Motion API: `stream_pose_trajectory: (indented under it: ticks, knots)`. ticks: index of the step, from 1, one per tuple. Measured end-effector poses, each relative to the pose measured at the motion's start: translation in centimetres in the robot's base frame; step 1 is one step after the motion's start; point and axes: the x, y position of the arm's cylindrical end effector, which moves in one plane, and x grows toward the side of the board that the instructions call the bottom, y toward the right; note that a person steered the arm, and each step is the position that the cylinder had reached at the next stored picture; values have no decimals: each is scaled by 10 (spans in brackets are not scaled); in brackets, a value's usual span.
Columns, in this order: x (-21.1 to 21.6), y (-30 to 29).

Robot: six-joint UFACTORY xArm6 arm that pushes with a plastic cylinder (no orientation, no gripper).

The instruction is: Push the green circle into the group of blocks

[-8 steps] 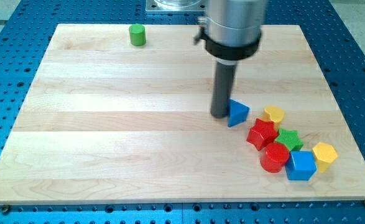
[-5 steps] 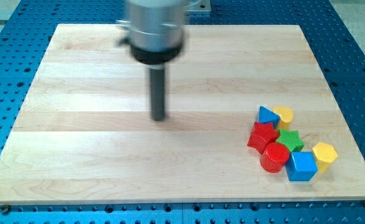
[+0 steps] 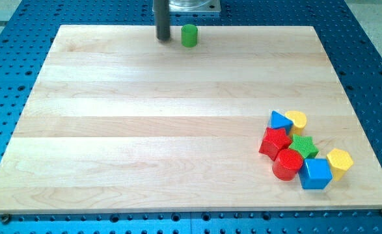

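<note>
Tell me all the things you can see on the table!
green circle: 1, green, top edge of the board, alone
blue triangle: 1, blue, top of the group at the view's lower right
yellow heart: 1, yellow, right beside the triangle
red star: 1, red, group's left side
green star: 1, green, group's middle
red circle: 1, red, group's bottom
blue cube: 1, blue, group's bottom
yellow hexagon: 1, yellow, group's right end
wooden board: 1, pale wood, on a blue perforated table
my tip: 1, dark rod, just left of the green circle

green circle (image 3: 189, 36), red star (image 3: 274, 141), blue cube (image 3: 315, 173), pale striped wooden board (image 3: 145, 130), dark rod (image 3: 162, 19)
</note>
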Motion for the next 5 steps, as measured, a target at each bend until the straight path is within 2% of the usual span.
stream_pose_trajectory:
  ticks: [1, 2, 3, 4, 5]
  knots:
    - [4, 54]
    - [86, 151]
    - [183, 181]
    - [158, 197]
    - [177, 210]
